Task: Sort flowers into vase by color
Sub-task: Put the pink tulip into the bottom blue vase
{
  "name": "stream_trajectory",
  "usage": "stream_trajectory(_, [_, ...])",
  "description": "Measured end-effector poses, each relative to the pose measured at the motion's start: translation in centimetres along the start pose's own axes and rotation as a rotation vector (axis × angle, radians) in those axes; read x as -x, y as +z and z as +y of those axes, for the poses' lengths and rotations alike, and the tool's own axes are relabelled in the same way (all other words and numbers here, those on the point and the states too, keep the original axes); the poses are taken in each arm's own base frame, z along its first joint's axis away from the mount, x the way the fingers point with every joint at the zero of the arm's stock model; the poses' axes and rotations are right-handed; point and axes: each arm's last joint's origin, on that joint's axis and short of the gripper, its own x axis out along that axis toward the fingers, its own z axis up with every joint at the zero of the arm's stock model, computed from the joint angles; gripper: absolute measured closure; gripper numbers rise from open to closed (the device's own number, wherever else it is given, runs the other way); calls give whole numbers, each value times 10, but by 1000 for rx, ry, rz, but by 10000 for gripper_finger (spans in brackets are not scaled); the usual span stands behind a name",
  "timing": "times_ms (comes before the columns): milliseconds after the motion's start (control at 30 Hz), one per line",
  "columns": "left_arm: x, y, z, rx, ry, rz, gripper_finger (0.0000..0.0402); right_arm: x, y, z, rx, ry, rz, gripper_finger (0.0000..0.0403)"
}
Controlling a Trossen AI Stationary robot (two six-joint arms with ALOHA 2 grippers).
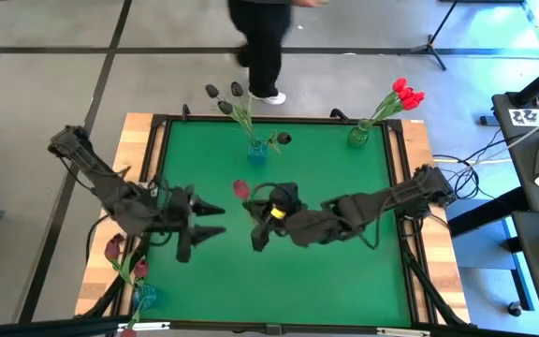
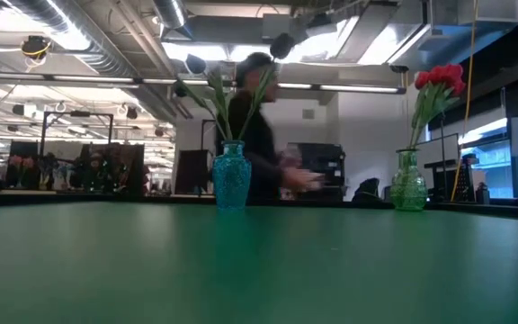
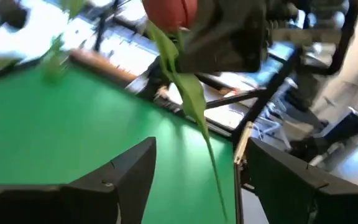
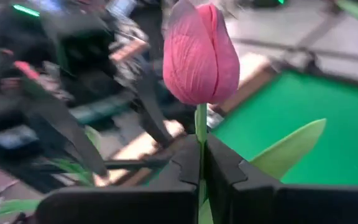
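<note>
The right tool [image 4: 202, 163] is clenched on a red tulip [image 4: 200, 53] just under its head, mid-counter [image 1: 344, 271], while the left tool [image 1: 215, 221] stands released beside it, seemingly a handover toward the near-left vase of dusky reds

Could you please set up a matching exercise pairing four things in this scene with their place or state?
1. blue vase
2. green vase
3. right gripper
4. left gripper

a. fingers open, holding nothing
b. holds red tulips, table's far right corner
c. fingers shut on the stem of a red tulip
d. holds dark tulips, middle of far edge

Pairs: 1-d, 2-b, 3-c, 4-a
</note>
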Motion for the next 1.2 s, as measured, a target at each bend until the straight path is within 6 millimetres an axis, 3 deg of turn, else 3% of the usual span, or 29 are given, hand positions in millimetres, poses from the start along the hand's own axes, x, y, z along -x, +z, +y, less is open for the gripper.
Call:
stream_trajectory(167, [-16,7,-23,-85,-172,-116,155,30,13,35,92,182,-121,399])
stream_trajectory(300, [-25,15,-32,-120,-294,-219,156,41,19,46,162,250,-204,397])
stream_trajectory(667, [-44,20,-27,-131,-312,-268,156,35,28,46,240,362,-214,400])
stream_trajectory(967, [-54,24,-18,-127,-235,-288,158,17,32,36,243,284,-233,400])
stream_trajectory(1200, [-55,25,-14,-111,-173,-292,219,7,32,31,242,224,-243,396])
